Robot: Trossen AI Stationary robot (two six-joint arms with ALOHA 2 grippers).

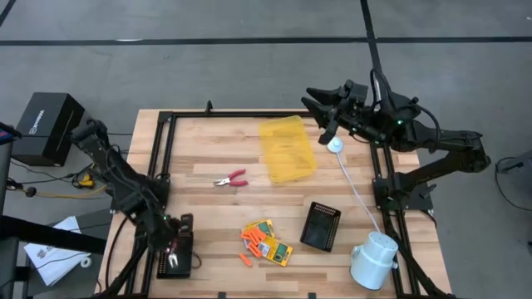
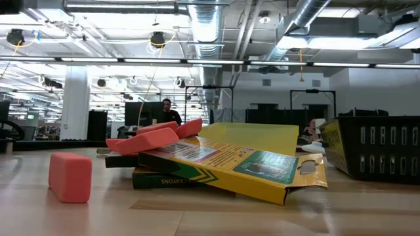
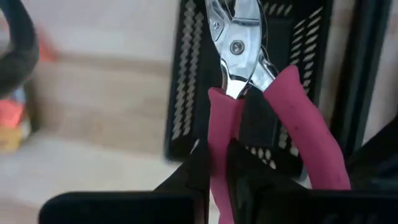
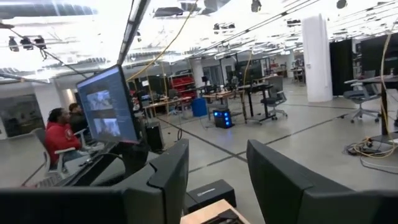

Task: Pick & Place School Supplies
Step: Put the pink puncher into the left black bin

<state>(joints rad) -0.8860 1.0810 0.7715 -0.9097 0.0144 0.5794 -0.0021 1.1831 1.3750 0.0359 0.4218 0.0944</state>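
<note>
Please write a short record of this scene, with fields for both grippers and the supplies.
left gripper: fingers shut on red-handled pliers, over black tray
right gripper: open, empty, raised at table's far right
loose on table: card boxes, orange sticks, second pliers
yellow tray: far middle

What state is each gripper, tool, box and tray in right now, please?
Left gripper: shut on red-handled pliers, over a black ribbed tray.
Right gripper: fingers open, empty, raised by the table's far edge.
Second pliers: lying loose on the table.
Crayon boxes: stacked askew, orange sticks on and beside them.
Yellow tray: looks empty.
</note>
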